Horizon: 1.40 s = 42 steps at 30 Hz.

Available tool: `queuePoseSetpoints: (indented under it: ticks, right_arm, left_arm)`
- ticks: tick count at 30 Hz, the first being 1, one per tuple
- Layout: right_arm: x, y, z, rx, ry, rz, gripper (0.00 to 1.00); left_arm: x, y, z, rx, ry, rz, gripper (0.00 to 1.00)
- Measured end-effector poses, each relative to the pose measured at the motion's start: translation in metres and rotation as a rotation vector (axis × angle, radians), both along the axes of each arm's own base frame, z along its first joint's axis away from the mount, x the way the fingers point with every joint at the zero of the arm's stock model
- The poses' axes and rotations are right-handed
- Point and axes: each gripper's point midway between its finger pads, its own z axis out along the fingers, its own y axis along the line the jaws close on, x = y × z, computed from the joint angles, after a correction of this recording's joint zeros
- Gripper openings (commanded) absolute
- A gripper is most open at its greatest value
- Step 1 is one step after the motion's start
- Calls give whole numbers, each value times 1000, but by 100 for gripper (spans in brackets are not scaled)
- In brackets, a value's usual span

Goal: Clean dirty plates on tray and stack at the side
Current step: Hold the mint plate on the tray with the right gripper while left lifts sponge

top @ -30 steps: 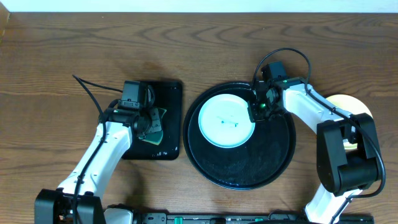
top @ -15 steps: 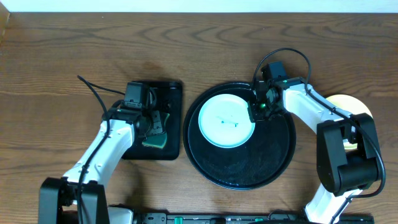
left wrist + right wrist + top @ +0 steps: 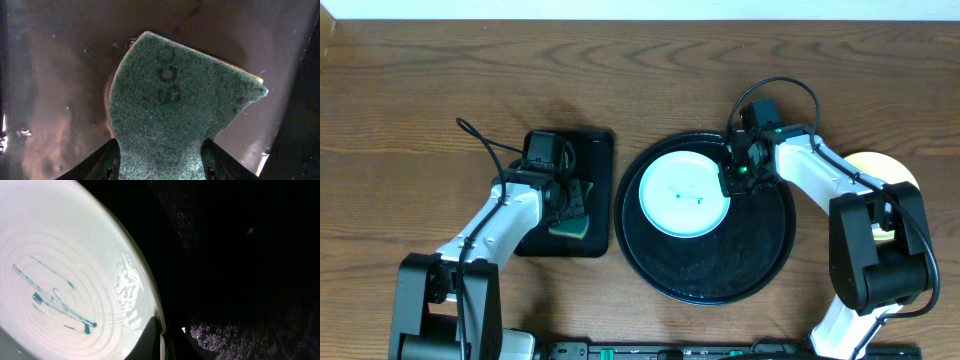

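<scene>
Dark wood-grain bench [image 3: 420, 80] carries two black trays under a pair of white arms. At the right, the right pincer [image 3: 735, 178] is clamped tight on the rim of a mint-blue plate [image 3: 680, 200], which lies flat in the round black tray [image 3: 740, 270]. The plate spreads away from the pincer's tips toward the other arm, and the tray's bare glossy floor runs on beside and behind the pincer. Thin teal streaks [image 3: 55, 300] mark the plate's ringed centre, ahead of the pincer in the wrist view. Behind the right pincer, past the tray's rim and partly hidden by the arm, a pale yellow plate [image 3: 888, 163] sits on the bench.

At the left, the left pincer [image 3: 565, 200] hangs over the small rectangular black tray [image 3: 600, 150], jaws partly apart, with a green sponge [image 3: 180, 115] between them. Its fingers [image 3: 107, 162] touch the sponge's two sides, and the sponge reaches forward from the tips over the tray's glistening floor. Whether they squeeze it or merely flank it cannot be told. A yellow layer shows at the sponge's far corner.
</scene>
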Motion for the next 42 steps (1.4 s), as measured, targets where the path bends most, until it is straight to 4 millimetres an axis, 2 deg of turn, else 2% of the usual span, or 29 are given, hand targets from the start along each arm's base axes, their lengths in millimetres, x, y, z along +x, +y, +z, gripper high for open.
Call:
queuePoseSetpoints:
  ticks: [7,12,25,33,42]
  right_arm:
    - [0,0,0,0,0,0,4]
    - [0,0,0,0,0,0,4]
    - [0,0,0,0,1,0,5]
    - [0,0,0,0,1,0,5]
    - [-1,0,0,1,3,1,5]
  left_arm:
    - [-6,0,2,2,27,0,50]
    - [-4,0,9,-2,6,0,51]
    - [-4,0,12,-3,-3,-1,51]
    - [-3,-11,15,7,-27,-94,51]
    - [3,-12,17,9,-57,-115,51]
